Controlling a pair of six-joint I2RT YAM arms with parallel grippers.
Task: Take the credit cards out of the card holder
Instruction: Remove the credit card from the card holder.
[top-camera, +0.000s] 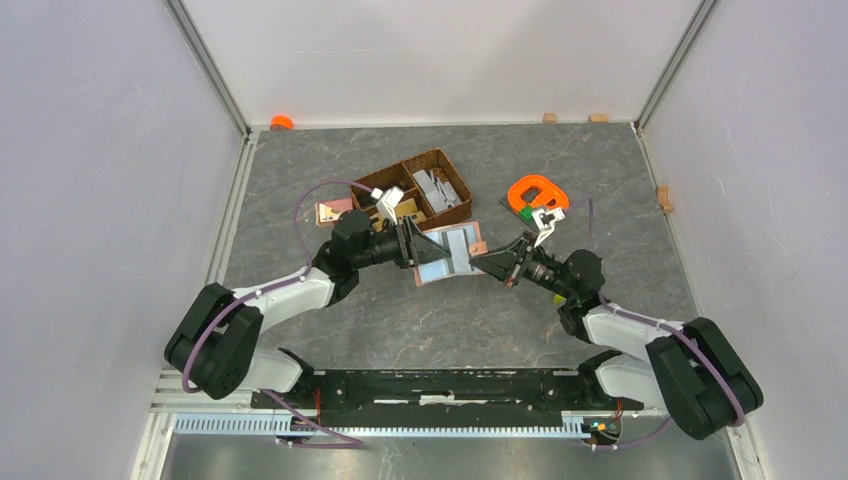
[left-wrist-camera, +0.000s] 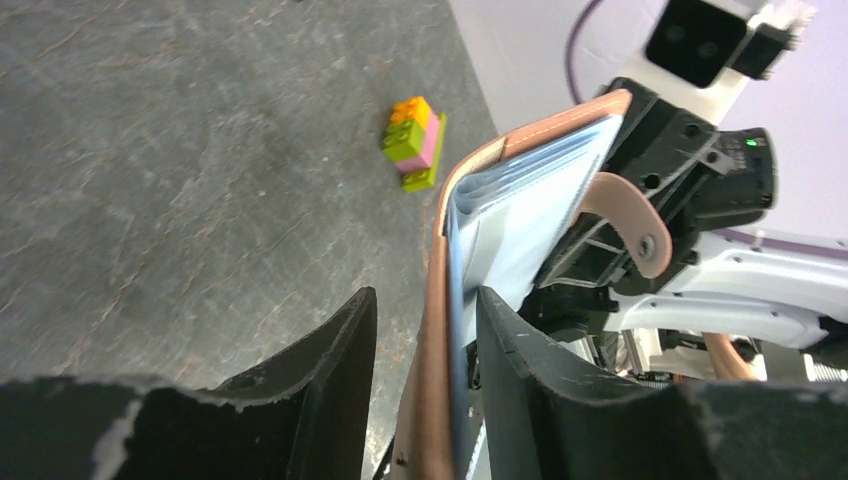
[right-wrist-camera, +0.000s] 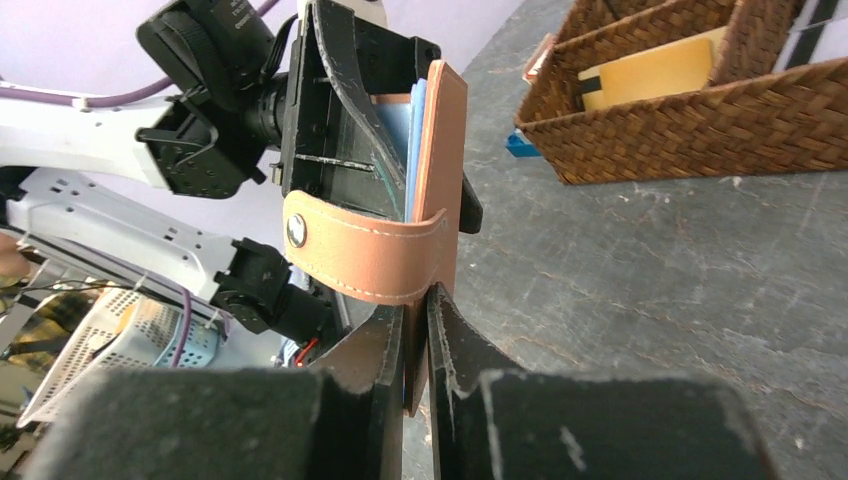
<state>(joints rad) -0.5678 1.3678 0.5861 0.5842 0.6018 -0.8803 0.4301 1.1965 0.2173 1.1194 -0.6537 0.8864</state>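
Observation:
The tan-pink card holder (top-camera: 448, 252) hangs in the air between both arms over the middle of the table. My right gripper (right-wrist-camera: 418, 320) is shut on the holder's lower edge (right-wrist-camera: 445, 150), just under its snap tab (right-wrist-camera: 360, 255). My left gripper (left-wrist-camera: 425, 340) is open, its jaws straddling the opposite edge of the holder (left-wrist-camera: 437, 330), with a clear gap on the left side. Blue and pale credit cards (left-wrist-camera: 510, 220) sit inside the holder, their edges showing (right-wrist-camera: 416, 140). In the top view the left gripper (top-camera: 410, 245) and right gripper (top-camera: 490, 262) face each other.
A dark brown wicker basket (top-camera: 425, 190) with flat pieces inside stands behind the holder, close to it in the right wrist view (right-wrist-camera: 680, 110). An orange ring (top-camera: 537, 193) lies at back right. Stacked toy bricks (left-wrist-camera: 415, 143) sit on the grey table. A pink-and-white piece (top-camera: 333, 211) lies left of the basket.

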